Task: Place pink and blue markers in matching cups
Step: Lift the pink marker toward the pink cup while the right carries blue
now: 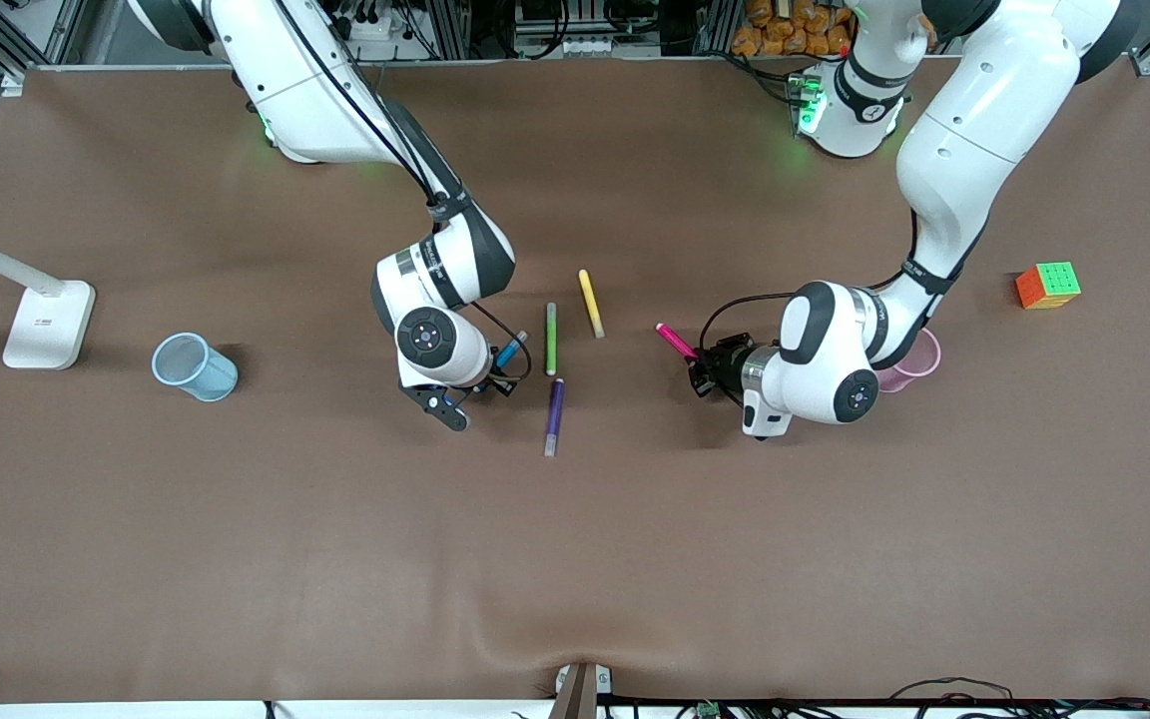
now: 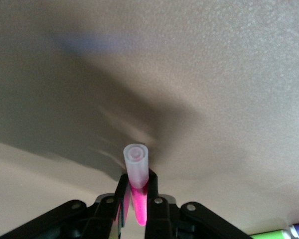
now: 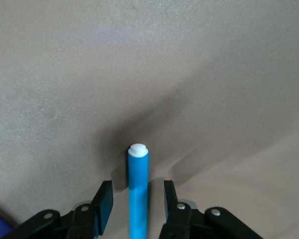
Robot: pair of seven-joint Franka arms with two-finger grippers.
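Note:
My left gripper (image 1: pixel 699 371) is shut on the pink marker (image 1: pixel 676 341), low over the table beside the pink cup (image 1: pixel 922 358), which the left arm partly hides. In the left wrist view the two fingers (image 2: pixel 153 183) pinch the magenta barrel (image 2: pixel 139 204) just below its pale cap (image 2: pixel 137 164). The blue marker (image 1: pixel 512 350) lies on the table between the jaws of my right gripper (image 1: pixel 499 377). That gripper (image 3: pixel 138 193) is open, with a gap on each side of the blue barrel (image 3: pixel 138 199). The light blue cup (image 1: pixel 194 366) stands toward the right arm's end of the table.
A green marker (image 1: pixel 551 340), a yellow marker (image 1: pixel 590 303) and a purple marker (image 1: pixel 555 414) lie between the two grippers. A colour cube (image 1: pixel 1047 285) sits toward the left arm's end. A white lamp base (image 1: pixel 48 325) stands beside the blue cup.

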